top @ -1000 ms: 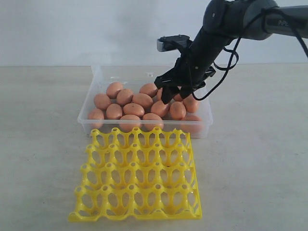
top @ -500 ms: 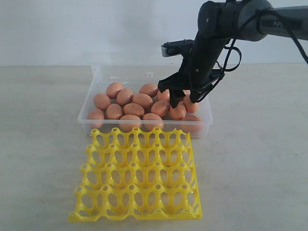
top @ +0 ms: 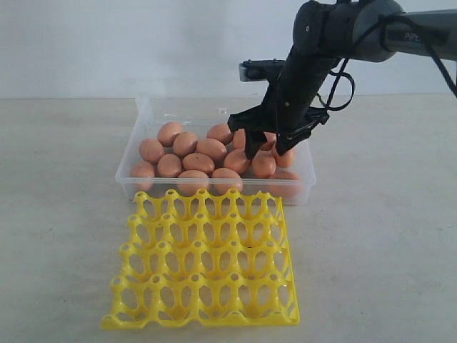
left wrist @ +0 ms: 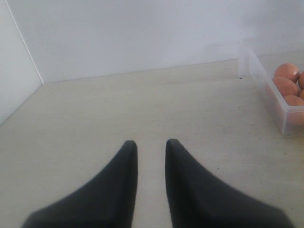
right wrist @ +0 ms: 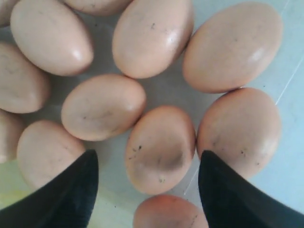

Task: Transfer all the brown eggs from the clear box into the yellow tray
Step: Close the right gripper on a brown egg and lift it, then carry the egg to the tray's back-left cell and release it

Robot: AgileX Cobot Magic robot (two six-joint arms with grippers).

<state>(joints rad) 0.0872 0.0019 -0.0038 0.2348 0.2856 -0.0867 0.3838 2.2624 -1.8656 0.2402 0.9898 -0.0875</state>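
Observation:
Several brown eggs (top: 196, 153) lie heaped in the clear box (top: 143, 108) at the back. In front of it the yellow tray (top: 200, 320) shows only bare cups. My right gripper (top: 266, 151) hangs open over the box's right half, pointing down at the pile. In the right wrist view its fingers (right wrist: 148, 154) straddle one egg (right wrist: 160, 149) from above, apart from it. My left gripper (left wrist: 151, 142) is over bare table with its fingers apart and nothing between them. The box's corner (left wrist: 266, 80) with a few eggs (left wrist: 286, 72) lies off to its side.
A pale wall stands close behind the box. Bare tabletop (top: 64, 214) lies left and right of the tray and box. The right arm's cables (top: 341, 89) loop beside its wrist above the box's right end.
The right arm's wrist has swung more upright over the box's right half, and the open fingers now point straight down at the eggs. No egg has moved.

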